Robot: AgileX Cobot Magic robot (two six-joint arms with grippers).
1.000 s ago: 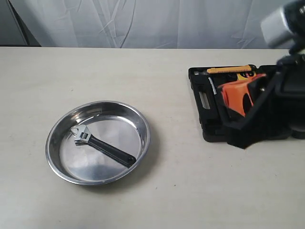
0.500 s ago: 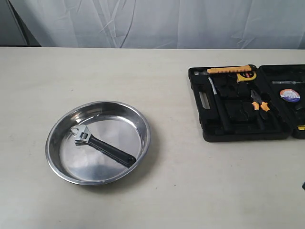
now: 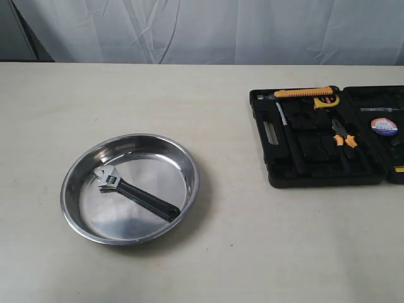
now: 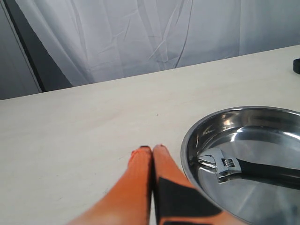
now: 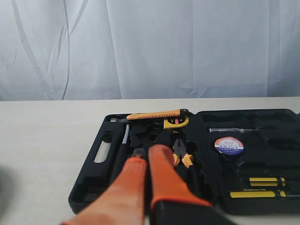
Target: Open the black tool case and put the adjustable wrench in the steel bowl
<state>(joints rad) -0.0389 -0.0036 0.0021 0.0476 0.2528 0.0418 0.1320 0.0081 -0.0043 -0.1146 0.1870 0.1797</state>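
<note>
**Wrench in the bowl, case open: the job looks finished**

I see the adjustable wrench [image 3: 134,192] lying flat inside the steel bowl [image 3: 151,173], silver head toward the desk's [image 3: 252,240] left edge, black handle angling toward the near edge. The bowl sits on the desk's left half. The black tool case [image 3: 278,167] lies open by the right edge, well apart from the bowl. Orange-handled pliers [image 3: 344,139], a long yellow-handled tool [image 3: 304,93] and a tape roll [image 3: 382,125] sit in its slots. Both steps look done to me, and I judge nothing is left. My left fingers [image 4: 140,161] are pressed together, empty, near the bowl's rim. My right fingers [image 5: 161,164] are likewise closed on nothing, facing the case. Nothing stands in the way.
</note>
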